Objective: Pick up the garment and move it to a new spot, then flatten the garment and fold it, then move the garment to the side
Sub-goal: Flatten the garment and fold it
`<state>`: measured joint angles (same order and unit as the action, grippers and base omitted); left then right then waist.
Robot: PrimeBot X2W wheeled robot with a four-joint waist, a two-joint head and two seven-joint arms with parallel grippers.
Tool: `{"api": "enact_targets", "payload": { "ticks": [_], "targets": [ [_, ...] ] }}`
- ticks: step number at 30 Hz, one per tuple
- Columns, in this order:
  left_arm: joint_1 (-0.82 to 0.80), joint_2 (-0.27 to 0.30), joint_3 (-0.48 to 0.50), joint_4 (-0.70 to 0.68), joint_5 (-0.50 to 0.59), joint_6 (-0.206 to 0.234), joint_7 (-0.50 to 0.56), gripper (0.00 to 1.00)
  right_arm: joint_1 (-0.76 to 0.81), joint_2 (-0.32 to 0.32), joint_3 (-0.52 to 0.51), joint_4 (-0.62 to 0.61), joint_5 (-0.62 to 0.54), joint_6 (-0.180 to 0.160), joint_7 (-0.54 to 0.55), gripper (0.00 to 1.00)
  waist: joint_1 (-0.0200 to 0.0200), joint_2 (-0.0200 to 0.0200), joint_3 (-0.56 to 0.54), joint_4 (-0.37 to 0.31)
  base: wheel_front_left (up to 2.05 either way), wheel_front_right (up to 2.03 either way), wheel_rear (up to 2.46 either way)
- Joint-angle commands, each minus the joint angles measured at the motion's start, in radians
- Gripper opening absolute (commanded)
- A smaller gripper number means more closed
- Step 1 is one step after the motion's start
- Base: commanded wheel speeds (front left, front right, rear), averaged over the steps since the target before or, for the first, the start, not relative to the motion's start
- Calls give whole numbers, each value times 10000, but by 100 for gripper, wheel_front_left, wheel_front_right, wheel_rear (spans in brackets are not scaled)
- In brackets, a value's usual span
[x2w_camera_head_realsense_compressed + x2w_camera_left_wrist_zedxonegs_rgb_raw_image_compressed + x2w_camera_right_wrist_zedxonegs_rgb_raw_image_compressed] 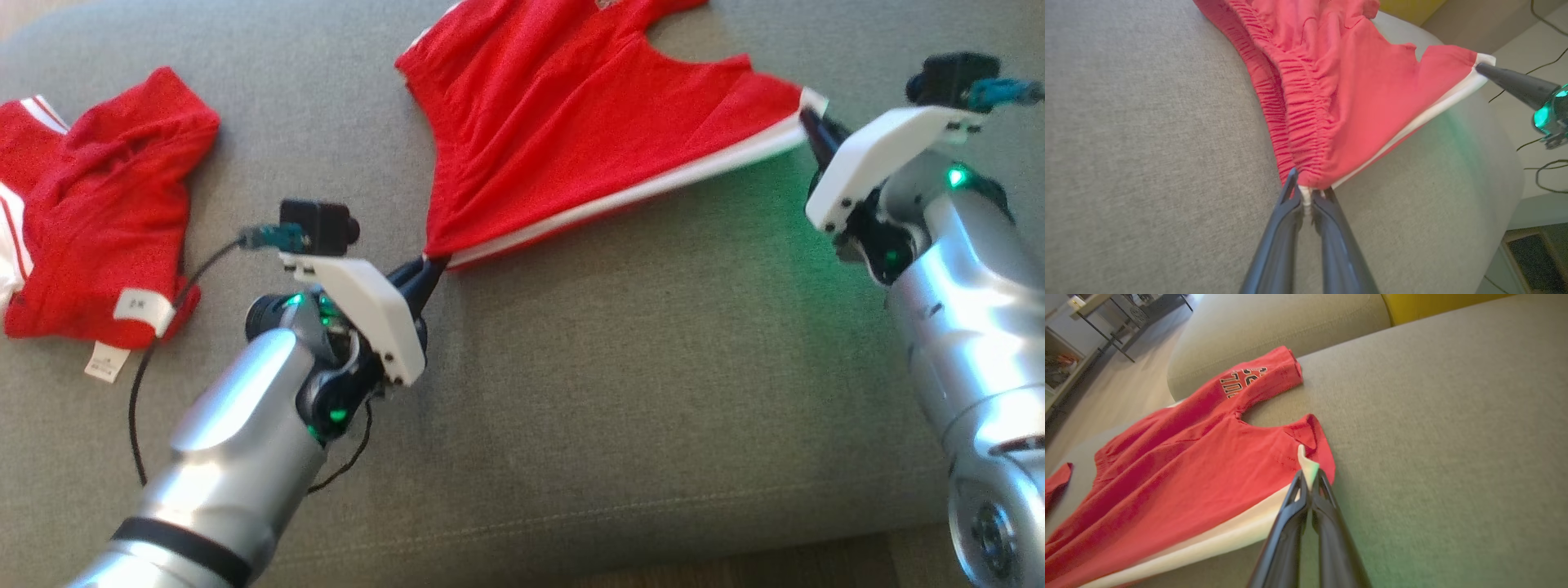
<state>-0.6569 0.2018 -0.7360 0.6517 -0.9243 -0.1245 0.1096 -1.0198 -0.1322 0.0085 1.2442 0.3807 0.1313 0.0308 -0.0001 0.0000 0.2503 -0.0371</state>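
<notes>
Seems mid-flattening, with left jaws and right jaws clenched on opposite corners of the red garment point(571, 114), stretched over the grey cushion point(653, 392); next calls for lowering it evenly, taut.

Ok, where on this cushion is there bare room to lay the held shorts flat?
Bare grey cushion spreads between the left arm and right arm, below the stretched shorts, to the near seam. The far left is crowded: a second red garment and a dark cable.
</notes>
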Motion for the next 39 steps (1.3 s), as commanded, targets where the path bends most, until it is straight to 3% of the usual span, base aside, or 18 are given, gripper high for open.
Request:
{"api": "enact_targets", "payload": {
  "ticks": [1,13,21,31,39],
  "targets": [
    [-136,439,150,-291,294,-51,-225,0,136,-20,292,-264,81,-6,148,0,1,0,-129,-69,0,0,0],
    [791,826,-563,-303,1305,141,-1319,0,1341,-584,1392,-339,454,-6,1469,0,1,0,-1132,-369,0,0,0],
    [1497,1008,-1072,-493,1584,205,-1318,0,2212,-982,2201,-974,1093,-6,2742,0,1,0,-1756,-405,0,0,0],
    [2684,1279,-1573,-1117,1303,163,-708,0,3580,-1791,3496,-2473,2150,-6,4801,0,1,0,-2514,-372,0,0,0],
    [3600,1615,-1868,-1998,1083,303,-259,0,4919,-3094,4314,-4550,3348,-6,7053,0,1,0,-2779,-373,0,0,0]
  ]
}}
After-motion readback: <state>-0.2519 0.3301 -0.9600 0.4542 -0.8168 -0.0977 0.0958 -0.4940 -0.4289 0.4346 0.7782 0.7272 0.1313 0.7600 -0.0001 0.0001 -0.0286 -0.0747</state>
